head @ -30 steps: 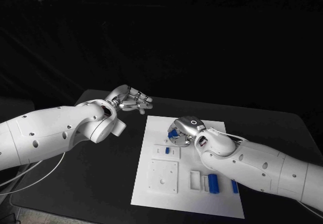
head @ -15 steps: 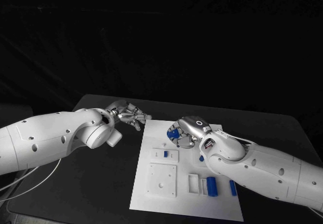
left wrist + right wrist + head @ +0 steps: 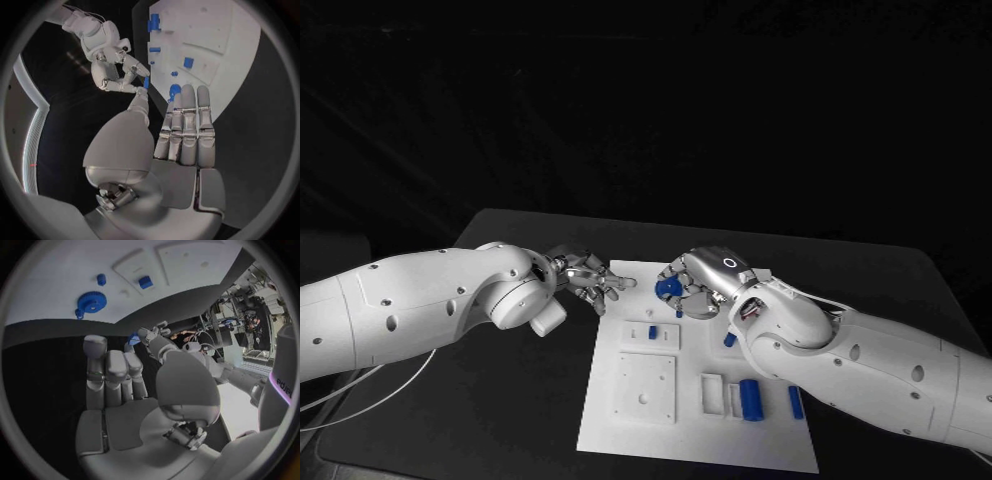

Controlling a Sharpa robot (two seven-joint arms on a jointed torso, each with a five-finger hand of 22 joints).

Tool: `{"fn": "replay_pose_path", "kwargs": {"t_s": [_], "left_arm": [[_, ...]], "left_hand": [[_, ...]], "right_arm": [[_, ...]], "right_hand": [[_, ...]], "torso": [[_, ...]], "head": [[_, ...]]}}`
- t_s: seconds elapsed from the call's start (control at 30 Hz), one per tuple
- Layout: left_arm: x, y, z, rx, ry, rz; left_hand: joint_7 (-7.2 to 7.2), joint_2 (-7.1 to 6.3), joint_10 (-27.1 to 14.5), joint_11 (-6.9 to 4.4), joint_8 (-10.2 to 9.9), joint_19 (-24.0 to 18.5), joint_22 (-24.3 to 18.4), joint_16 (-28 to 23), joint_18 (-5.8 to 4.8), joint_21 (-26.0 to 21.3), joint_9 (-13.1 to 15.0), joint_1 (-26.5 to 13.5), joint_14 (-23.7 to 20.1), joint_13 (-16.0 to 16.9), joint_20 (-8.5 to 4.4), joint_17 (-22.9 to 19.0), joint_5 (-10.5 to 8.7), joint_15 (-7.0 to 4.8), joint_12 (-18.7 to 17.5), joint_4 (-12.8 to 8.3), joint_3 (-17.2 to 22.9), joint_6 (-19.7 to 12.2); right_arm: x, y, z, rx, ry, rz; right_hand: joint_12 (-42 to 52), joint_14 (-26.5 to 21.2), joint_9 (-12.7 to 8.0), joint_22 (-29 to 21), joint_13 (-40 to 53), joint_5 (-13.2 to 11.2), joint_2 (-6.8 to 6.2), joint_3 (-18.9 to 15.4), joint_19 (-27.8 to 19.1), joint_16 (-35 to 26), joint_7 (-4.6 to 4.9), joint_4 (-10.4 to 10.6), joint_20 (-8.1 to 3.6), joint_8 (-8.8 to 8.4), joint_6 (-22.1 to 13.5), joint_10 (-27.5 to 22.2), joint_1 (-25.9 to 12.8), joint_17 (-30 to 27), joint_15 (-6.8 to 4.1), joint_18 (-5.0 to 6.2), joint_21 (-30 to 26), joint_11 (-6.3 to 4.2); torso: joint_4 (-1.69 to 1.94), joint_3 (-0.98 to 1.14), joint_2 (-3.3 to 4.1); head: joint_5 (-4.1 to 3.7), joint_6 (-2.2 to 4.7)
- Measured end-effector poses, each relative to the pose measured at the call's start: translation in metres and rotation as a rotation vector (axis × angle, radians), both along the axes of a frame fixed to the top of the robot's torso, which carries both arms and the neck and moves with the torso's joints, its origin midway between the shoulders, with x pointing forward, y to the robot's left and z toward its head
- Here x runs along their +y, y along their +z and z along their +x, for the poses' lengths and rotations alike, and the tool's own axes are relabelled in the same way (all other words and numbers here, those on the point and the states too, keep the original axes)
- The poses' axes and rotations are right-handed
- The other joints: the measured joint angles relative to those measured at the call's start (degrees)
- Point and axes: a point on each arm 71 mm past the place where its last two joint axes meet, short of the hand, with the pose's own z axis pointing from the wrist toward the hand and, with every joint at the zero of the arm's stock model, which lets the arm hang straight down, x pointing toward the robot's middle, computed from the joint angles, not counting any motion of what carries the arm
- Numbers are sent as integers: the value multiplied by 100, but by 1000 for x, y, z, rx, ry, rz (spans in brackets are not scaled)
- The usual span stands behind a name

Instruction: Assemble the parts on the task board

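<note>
Black table (image 3: 488, 400) under a dark backdrop, white task board (image 3: 704, 440) lying flat in the middle of it.

Left hand (image 3: 593, 282) hovers at the board's far left corner, above the table edge of the plate. Head view shows its fingers (image 3: 609, 290) fanned apart; in its own wrist view they lie straight and side by side with the thumb set off from them. Nothing held.

Right hand (image 3: 697, 283) hangs over the far end of the board, just beside the left hand but not touching it. Its fingers pinch a blue part above the board; the head view shows blue between them. The right wrist view shows a blue gear (image 3: 91, 302) lying flat on the white surface beyond the fingertips (image 3: 95, 342), which stand straight and pressed together there.

Other blue parts on the board: a small peg (image 3: 656, 330) standing in a square plate, a small block (image 3: 730, 339) near the right forearm, a long bar (image 3: 754, 399) in a slot near the front edge, and a second bar (image 3: 795, 401) beside it, partly covered by the right arm (image 3: 877, 365).
</note>
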Motion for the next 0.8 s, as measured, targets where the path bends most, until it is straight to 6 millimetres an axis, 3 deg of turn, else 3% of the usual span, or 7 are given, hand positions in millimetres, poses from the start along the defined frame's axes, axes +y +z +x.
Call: {"fn": "replay_pose_path", "kwargs": {"t_s": [0.33, 0.4, 0.47, 0.63, 0.8], "left_arm": [[-13, -5, -3, 38, -53, 2], [-15, -5, -3, 41, -56, -8], [-17, -5, -3, 43, -58, -23], [-20, -4, -3, 50, -58, -63], [-24, -3, -3, 51, -55, -103]], "left_hand": [[13, -52, -211, 45, 0, -21, -82, -26, 0, 0, -1, -52, -36, 0, 21, -16, 0, 5, -133, 316, 23, -160], [9, -54, -284, 41, 0, -22, -97, -26, -88, 0, -1, -50, -41, 0, 21, -21, 0, -1, -179, 378, -2, -215], [9, -83, -284, 40, 0, -22, -107, -26, -88, 0, -1, -82, -63, -1, 21, -21, 0, 20, -185, 442, -17, -215], [-10, -83, -348, 42, 0, -43, -122, -26, -88, 0, -1, -82, -83, -1, 42, -27, 0, 1, -266, 480, -23, -234], [21, -34, -539, 138, 0, -82, -135, -26, -88, 0, -1, -32, -140, -1, 82, -27, 55, 57, -357, 450, 7, -265]], "right_arm": [[5, 1, -4, 3, 11, 19], [6, 1, -4, 4, 14, 21], [8, 2, -5, 5, 16, 23], [10, 2, -5, 8, 19, 27], [13, 2, -6, 9, 24, 30]], "right_hand": [[0, 0, 3, 0, -1, -17, 0, 17, 0, 0, 1, 17, 0, 0, -1, 0, 0, 0, 0, 0, 0, 0], [0, 0, 3, 0, -1, -16, 0, 17, 0, 0, 1, 17, 0, 0, -1, 0, 0, 0, 0, 0, 0, 0], [0, 0, 2, -1, -1, -17, 0, 17, 0, 0, 1, 17, 0, 0, -2, 0, 0, 0, 0, 0, 0, 1], [0, 0, 2, -1, -1, -17, 0, 17, 0, 0, 7, 17, 0, -1, -8, -1, 0, -9, 0, 0, 0, 1], [0, 0, 0, -1, -1, -17, 0, 17, 0, 0, 8, 17, 0, -2, -10, -1, 0, -9, 0, 0, 0, 1]], "torso": [[-12, 11, -16], [-12, 10, -16], [-12, 8, -16], [-11, 4, -12], [-5, 1, -10]], "head": [[-20, 7], [-25, 10], [-30, 12], [-44, 16], [-57, 17]]}}
